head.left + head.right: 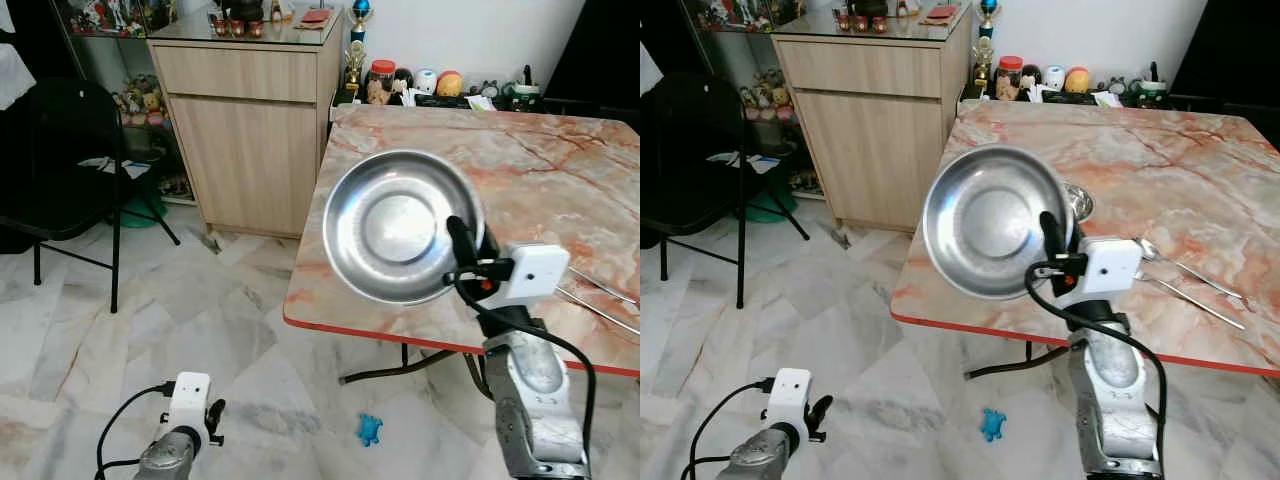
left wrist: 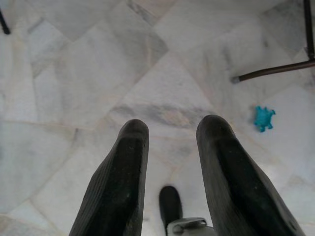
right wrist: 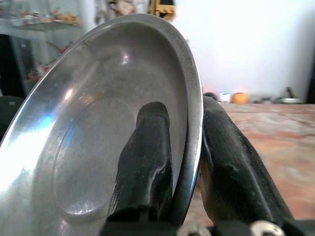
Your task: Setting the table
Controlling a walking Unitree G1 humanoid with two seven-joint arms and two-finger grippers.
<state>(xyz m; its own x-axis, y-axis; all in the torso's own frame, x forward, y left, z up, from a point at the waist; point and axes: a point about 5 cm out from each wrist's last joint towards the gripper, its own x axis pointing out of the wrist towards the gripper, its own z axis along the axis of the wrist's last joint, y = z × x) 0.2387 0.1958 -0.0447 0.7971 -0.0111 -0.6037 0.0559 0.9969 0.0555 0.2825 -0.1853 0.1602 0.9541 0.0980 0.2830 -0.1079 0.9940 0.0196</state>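
**Operator:** Right end effector (image 3: 184, 162) status?

**Technician:** Clamped on the rim of the steel plate (image 1: 400, 225): one black finger (image 3: 145, 157) lies inside the dish, the other finger (image 3: 231, 162) behind the rim. The plate is held on edge, its hollow side turned to the head camera, raised above the near left corner of the worktop (image 1: 560, 180). The dish holds nothing.

**Operator:** Left end effector (image 2: 170, 162)?

**Technician:** Hanging low over the marble floor (image 1: 150, 330), fingers parted with a moderate gap, gripping nothing.

**Operator:** Edges and free room?

**Technician:** The worktop is marble-patterned with a red edge band (image 1: 380, 335). Its near edge runs just under the raised plate. The surface behind the plate is largely bare. Long metal utensils (image 1: 1200, 285) lie near the right side of the near edge. A small steel bowl (image 1: 1078, 200) sits on the worktop, mostly hidden behind the plate; its contents cannot be determined. Small jars and figurines (image 1: 420, 82) line the far edge by the wall.

**Operator:** Floor area?

**Technician:** A blue toy (image 1: 369, 430) lies on the floor beneath the near edge, close to a dark table leg (image 2: 275, 70). A wooden cabinet (image 1: 250, 130) stands left of the worktop, and a black chair (image 1: 70, 160) stands further left.
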